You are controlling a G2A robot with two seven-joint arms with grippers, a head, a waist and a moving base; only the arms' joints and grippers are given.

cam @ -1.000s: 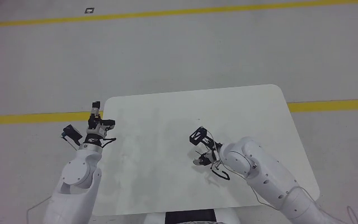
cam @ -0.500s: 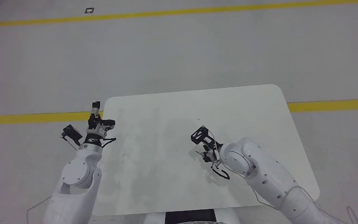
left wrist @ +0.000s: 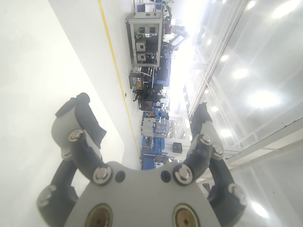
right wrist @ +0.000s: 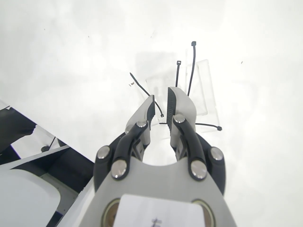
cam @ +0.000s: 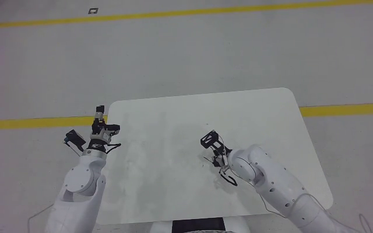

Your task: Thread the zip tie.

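The right gripper (right wrist: 161, 93) hangs over the white bench (right wrist: 71, 36) with its jaws parted by a narrow gap, and they grip nothing. Four black zip ties lie on the bench around the jaw tips.

The nearest zip tie (right wrist: 139, 83) runs at a slant under one jaw. Its thin tail sticks out past that jaw's outer side. Its small square head shows in the gap between the two jaws, back from the tips. It lies below the jaws, and neither pad presses on it.

Just beyond the tip of the other jaw, a short zip tie (right wrist: 177, 75) points straight away from the gripper, head at the far end. Beside it, further to that jaw's outer side, a long zip tie (right wrist: 192, 72) also runs away from the gripper and ends in a head well past the tips. A crosswise zip tie (right wrist: 208, 125) lies behind the tips. It passes under that same jaw and its head sticks out to the jaw's outer side.

A clear plastic piece (right wrist: 203, 95) sits flat on the bench under and beyond the jaw tips. The short, long and crosswise ties lie over or against it, but which of them touch it cannot be told.

The left gripper (left wrist: 140, 119) is at the edge of the bench, well apart from the ties. Its jaws are spread wide and hold nothing. One jaw is above the white surface and the other is out past the rim.
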